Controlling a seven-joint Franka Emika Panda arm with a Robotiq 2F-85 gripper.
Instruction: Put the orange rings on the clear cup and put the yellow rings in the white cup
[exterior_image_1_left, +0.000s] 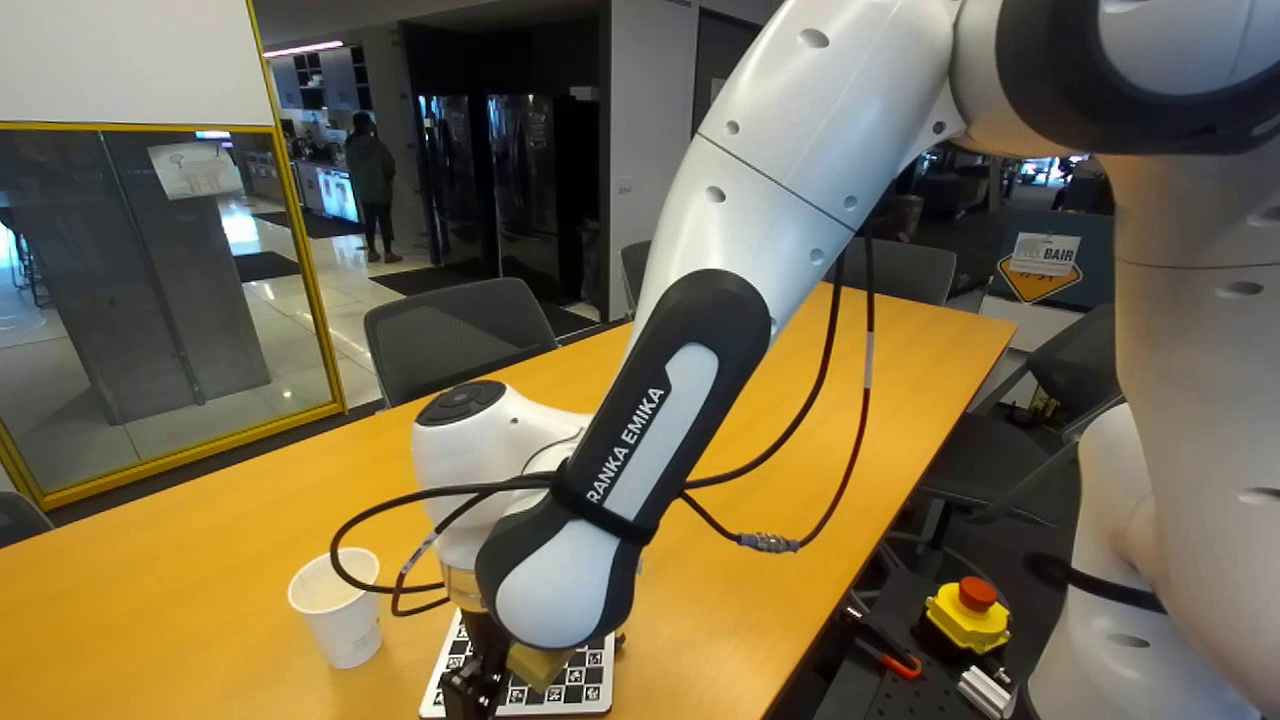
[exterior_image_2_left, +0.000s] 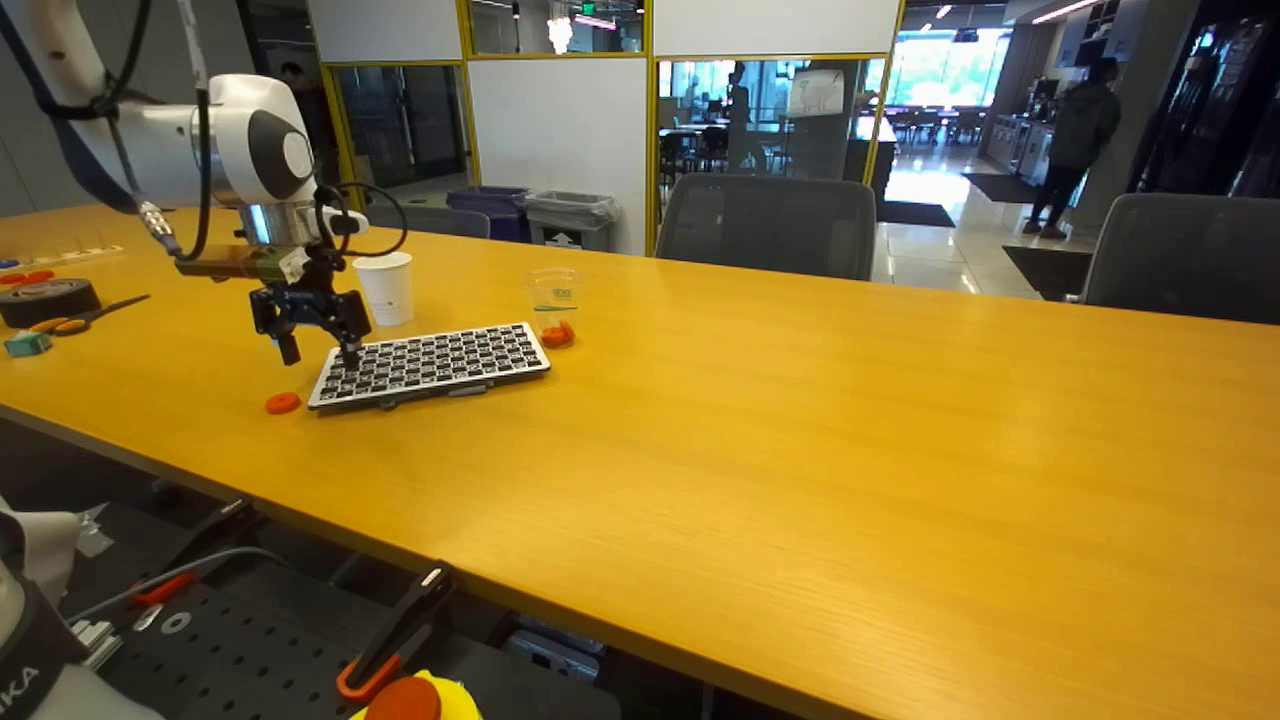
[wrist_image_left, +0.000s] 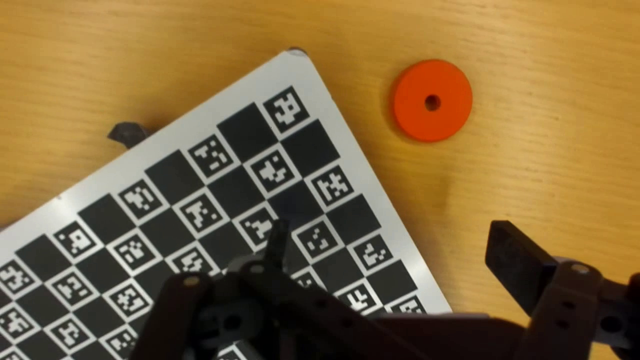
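An orange ring (wrist_image_left: 432, 100) lies flat on the table just off a corner of the checkered board; it also shows in an exterior view (exterior_image_2_left: 283, 403). The clear cup (exterior_image_2_left: 555, 288) stands upright behind the board's far corner, with orange rings (exterior_image_2_left: 557, 336) at its bottom. The white cup (exterior_image_2_left: 385, 288) stands upright behind the board and shows in both exterior views (exterior_image_1_left: 337, 610). It looks empty as far as I can see. My gripper (wrist_image_left: 390, 227) is open and empty above the board's edge, near the loose ring; it also shows in an exterior view (exterior_image_2_left: 320, 353). The yellow rings are out of view.
The checkered board (exterior_image_2_left: 440, 362) lies under the gripper. Orange-red discs (exterior_image_2_left: 38, 277), a black tape roll (exterior_image_2_left: 48, 302), scissors (exterior_image_2_left: 80, 322), a green block (exterior_image_2_left: 27, 344) and a wooden peg rack (exterior_image_2_left: 80, 256) lie at one end of the table. Cables loop around the wrist.
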